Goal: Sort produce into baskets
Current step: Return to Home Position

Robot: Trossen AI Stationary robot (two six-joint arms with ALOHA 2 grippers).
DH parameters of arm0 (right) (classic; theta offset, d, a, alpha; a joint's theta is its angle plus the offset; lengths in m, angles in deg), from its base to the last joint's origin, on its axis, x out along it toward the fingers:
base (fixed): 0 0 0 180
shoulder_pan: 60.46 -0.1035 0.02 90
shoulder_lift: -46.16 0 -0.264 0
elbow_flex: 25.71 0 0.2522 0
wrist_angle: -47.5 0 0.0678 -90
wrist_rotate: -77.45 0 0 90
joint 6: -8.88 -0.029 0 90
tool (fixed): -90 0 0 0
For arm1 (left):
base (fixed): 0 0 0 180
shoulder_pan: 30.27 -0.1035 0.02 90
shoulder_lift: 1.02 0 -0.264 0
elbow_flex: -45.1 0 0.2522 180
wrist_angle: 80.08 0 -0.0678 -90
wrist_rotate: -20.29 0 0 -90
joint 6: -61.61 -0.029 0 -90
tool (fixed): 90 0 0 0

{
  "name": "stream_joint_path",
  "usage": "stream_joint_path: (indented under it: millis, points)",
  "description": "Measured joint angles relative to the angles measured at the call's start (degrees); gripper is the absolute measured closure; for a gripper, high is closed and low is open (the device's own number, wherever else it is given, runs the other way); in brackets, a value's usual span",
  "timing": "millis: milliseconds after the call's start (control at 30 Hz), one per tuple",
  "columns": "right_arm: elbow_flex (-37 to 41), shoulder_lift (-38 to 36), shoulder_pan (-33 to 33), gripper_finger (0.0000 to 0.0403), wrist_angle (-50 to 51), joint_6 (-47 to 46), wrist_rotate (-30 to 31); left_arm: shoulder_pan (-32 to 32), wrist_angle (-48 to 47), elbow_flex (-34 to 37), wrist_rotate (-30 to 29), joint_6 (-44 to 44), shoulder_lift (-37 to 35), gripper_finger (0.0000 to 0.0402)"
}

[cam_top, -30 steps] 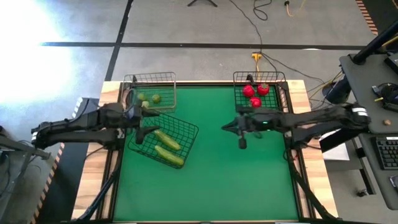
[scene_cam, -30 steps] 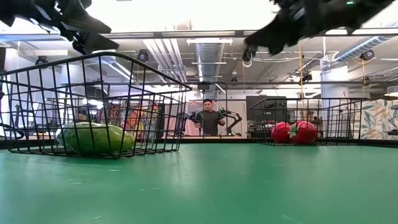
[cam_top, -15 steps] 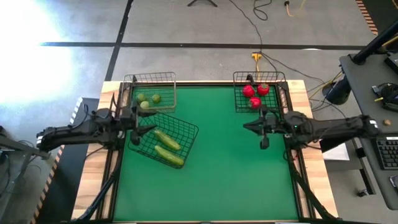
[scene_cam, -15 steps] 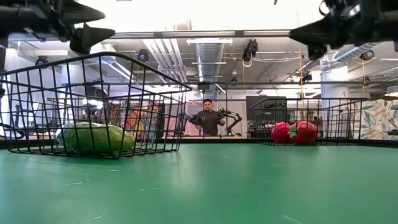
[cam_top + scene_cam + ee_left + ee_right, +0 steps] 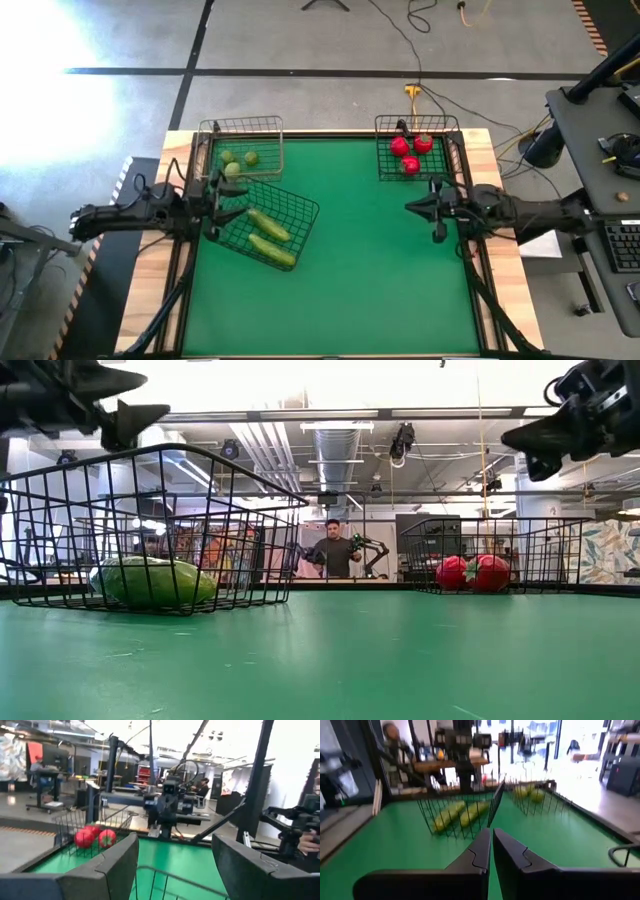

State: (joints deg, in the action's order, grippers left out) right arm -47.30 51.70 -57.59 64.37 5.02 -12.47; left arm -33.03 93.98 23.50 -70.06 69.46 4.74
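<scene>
Two light-green cucumbers (image 5: 268,237) lie in a tilted black wire basket (image 5: 300,205) at the table's left. Three limes (image 5: 240,160) lie in the tan wire basket (image 5: 215,130) at the far left. Three red tomatoes (image 5: 410,152) lie in the black basket (image 5: 385,125) at the far right. My left gripper (image 5: 232,202) is open and empty, high over the left edge of the cucumber basket; it also shows in the left wrist view (image 5: 175,855). My right gripper (image 5: 410,207) is shut and empty, high over the table's right side, near the tomato basket; it also shows in the right wrist view (image 5: 491,835).
The middle and near part of the green table (image 5: 350,290) is bare. In the low view the cucumber basket (image 5: 150,530) stands at the left and the tomato basket (image 5: 500,555) at the right. A person (image 5: 337,550) stands far behind the table.
My right gripper has drawn back toward the table's right edge, away from the middle of the table. My left gripper has shifted only slightly, still over the cucumber basket's left rim. The produce and baskets have stayed in place.
</scene>
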Motion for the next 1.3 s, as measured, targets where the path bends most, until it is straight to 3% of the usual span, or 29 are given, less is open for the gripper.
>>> stream_joint_path:
  millis: [200,500,667,867,1300]
  points:
    - [3.6,-5.5,0.0,0.039,1.4,0.0,0.0,3.6,7.0,7.3,-6.1,0.3,-1.4,0.0169]
    - [4.2,-5.5,0.0,0.039,3.4,-1.3,-0.1,4.2,5.7,7.2,-6.0,1.0,-1.6,0.0169]
    - [6.5,-4.4,-2.6,0.039,-2.6,-3.7,-3.2,4.2,5.7,7.2,-6.2,1.9,-1.0,0.0169]
    - [7.1,-3.6,-6.6,0.039,-4.5,0.8,-2.0,4.2,5.7,7.2,-6.1,3.0,0.2,0.0169]
    - [7.1,-3.5,-6.6,0.039,-4.0,-0.1,-1.4,4.2,2.9,7.3,-4.6,1.1,0.5,0.0169]
